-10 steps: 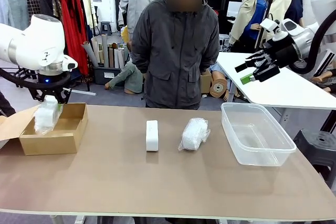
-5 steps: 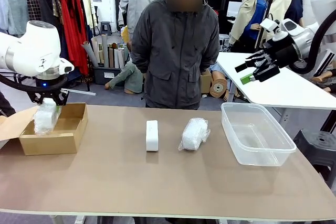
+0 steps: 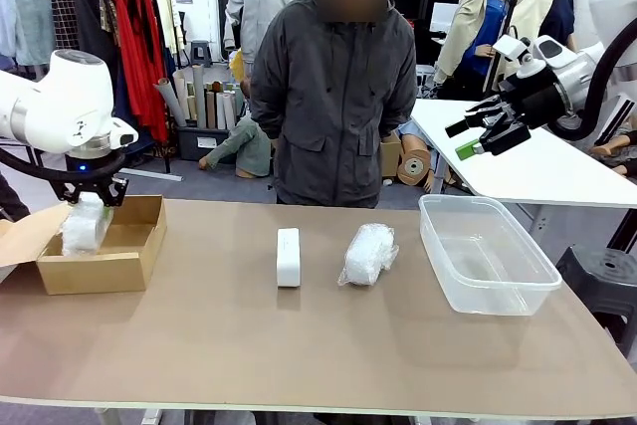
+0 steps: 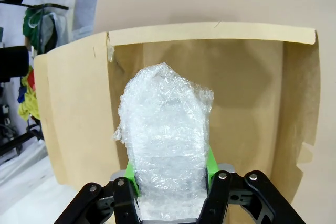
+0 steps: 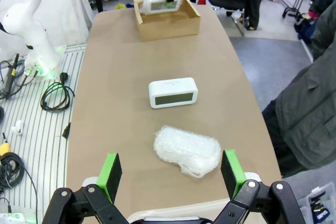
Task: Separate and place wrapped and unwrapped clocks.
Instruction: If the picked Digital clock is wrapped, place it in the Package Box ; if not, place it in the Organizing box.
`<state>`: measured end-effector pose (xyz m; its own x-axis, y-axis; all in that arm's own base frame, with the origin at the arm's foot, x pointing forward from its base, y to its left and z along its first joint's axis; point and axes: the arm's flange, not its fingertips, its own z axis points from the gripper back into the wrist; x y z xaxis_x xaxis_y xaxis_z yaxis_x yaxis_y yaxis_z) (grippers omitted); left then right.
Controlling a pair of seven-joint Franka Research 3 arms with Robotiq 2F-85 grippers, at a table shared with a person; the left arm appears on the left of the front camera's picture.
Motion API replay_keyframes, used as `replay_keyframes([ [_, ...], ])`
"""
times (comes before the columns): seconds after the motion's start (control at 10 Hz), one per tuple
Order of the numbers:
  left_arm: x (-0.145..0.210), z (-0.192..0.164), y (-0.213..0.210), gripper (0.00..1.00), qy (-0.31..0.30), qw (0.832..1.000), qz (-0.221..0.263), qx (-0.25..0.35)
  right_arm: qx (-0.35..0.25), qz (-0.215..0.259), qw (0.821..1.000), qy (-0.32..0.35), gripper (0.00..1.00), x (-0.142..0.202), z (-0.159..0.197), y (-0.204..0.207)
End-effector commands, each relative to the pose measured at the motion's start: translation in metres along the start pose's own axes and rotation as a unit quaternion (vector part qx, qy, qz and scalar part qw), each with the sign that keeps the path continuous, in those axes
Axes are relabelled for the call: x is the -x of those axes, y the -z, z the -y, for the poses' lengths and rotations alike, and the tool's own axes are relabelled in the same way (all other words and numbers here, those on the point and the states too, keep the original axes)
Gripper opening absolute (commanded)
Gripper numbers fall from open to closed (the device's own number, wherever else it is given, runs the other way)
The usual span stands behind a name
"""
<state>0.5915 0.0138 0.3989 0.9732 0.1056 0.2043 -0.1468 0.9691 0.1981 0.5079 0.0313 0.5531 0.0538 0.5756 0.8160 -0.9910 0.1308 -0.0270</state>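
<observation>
Shows the left gripper (image 4: 170, 167) clenched on a wrapped clock (image 4: 165, 124), hanging over the open cardboard box (image 3: 129, 256) at the left end of the table (image 3: 299, 345). Shows the bare clock (image 3: 288, 256) lying mid-table, with the second wrapped clock (image 3: 369, 252) near it, toward the clear tub (image 3: 537, 281). Shows the right gripper (image 3: 460, 141) raised beyond the tub, jaws spread, grasping nothing.

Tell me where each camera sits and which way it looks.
Front: fixed between the arms, facing the person across the table; left gripper and right gripper show.
Left wrist: on that wrist, looking down into the cardboard box; its fingers clamp a wrapped clock.
Right wrist: raised, looking along the table; its open fingers show.
Shared: front and right wrist both show the bare clock and loose wrapped clock.
</observation>
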Motion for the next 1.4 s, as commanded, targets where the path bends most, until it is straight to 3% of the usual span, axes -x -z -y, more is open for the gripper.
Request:
replay_keyframes([
  [0.0,-0.005,-0.004,0.010,0.00,0.011,1.000,0.018,-0.008,0.000,0.000,1.000,-0.001,1.00,-0.001,-0.002,0.000],
  [1.3,-0.009,0.002,0.047,0.00,0.005,0.999,-0.010,-0.037,0.000,0.000,1.000,-0.001,1.00,-0.001,-0.002,0.000],
])
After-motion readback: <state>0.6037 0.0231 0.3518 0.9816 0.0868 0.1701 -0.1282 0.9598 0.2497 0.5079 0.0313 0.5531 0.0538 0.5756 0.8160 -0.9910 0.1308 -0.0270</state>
